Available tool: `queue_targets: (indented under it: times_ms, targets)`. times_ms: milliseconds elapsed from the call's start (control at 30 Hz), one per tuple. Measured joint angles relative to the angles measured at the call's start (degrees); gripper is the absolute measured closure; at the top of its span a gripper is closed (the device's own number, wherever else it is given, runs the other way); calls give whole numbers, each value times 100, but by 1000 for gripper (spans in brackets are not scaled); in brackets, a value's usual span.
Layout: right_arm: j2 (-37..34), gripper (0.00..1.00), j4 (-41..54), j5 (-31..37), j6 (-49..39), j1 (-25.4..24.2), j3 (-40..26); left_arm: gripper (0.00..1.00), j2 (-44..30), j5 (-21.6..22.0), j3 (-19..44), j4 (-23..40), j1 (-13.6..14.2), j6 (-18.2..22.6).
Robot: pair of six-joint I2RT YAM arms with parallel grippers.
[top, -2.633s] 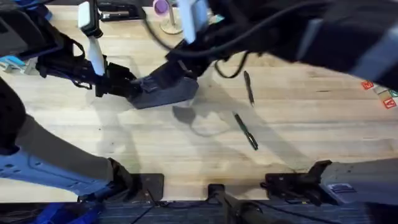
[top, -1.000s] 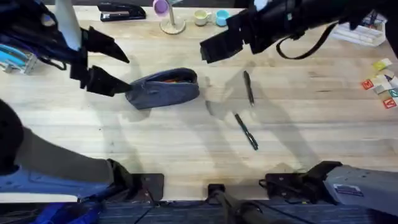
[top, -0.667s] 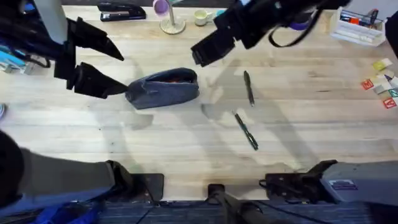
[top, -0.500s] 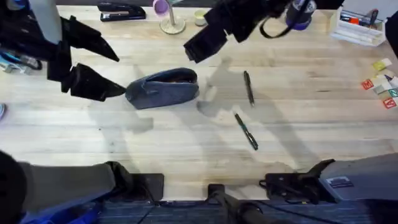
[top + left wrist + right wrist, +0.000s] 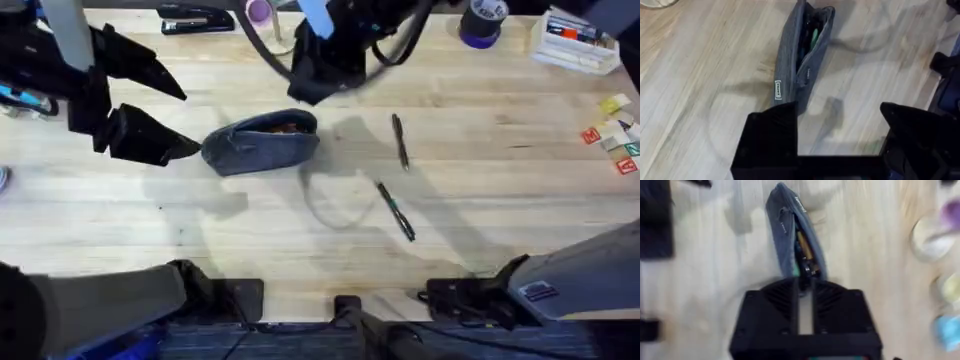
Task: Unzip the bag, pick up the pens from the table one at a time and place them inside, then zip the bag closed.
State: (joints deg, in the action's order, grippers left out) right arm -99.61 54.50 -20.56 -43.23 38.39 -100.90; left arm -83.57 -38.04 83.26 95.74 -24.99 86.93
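Note:
The blue-grey bag (image 5: 262, 142) lies left of the table's (image 5: 500, 200) middle, its top zipper open, with orange and green pens showing inside. My left gripper (image 5: 192, 122) stands open just off the bag's left end, nothing between its fingers; the left wrist view shows the bag (image 5: 802, 50) ahead of the left gripper (image 5: 832, 107). My right gripper (image 5: 318, 72) hovers high behind the bag's right end, shut and holding nothing; the right wrist view has the bag (image 5: 790, 235) beyond the right gripper (image 5: 805, 297). Two dark pens, one (image 5: 400, 140) and another (image 5: 395, 210), lie on the table right of the bag.
Along the far edge sit a black stapler (image 5: 195, 18), a purple tape roll (image 5: 482, 22) and a white tray (image 5: 575, 40) of markers. Small coloured blocks (image 5: 620, 140) lie at the right edge. Bare wood stretches in front of the bag and pens.
The left gripper was at the bag and has left it. The left gripper drew back leftward and opened. The right arm rose, then swung left above the bag's far side. The pens stayed put.

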Motion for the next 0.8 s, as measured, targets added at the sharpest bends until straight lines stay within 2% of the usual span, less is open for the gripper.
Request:
queue_targets:
  times_ms: [67,167,267,500,800]
  targets:
    - [2,958,-51,-2,-667,7,-4,5,0,7,0,-15,0,1]
    - [0,970,-104,-2,-1535,9,-7,5,0,15,0,-17,0,-1]
    - [-2,972,-236,-2,-1994,9,-9,5,0,17,0,-17,0,-1]
    - [-333,971,-536,-2,-2418,69,-22,5,0,17,0,-17,0,-3]
    - [-1050,972,-556,-2,-2476,402,-22,5,0,17,0,-17,0,-21]
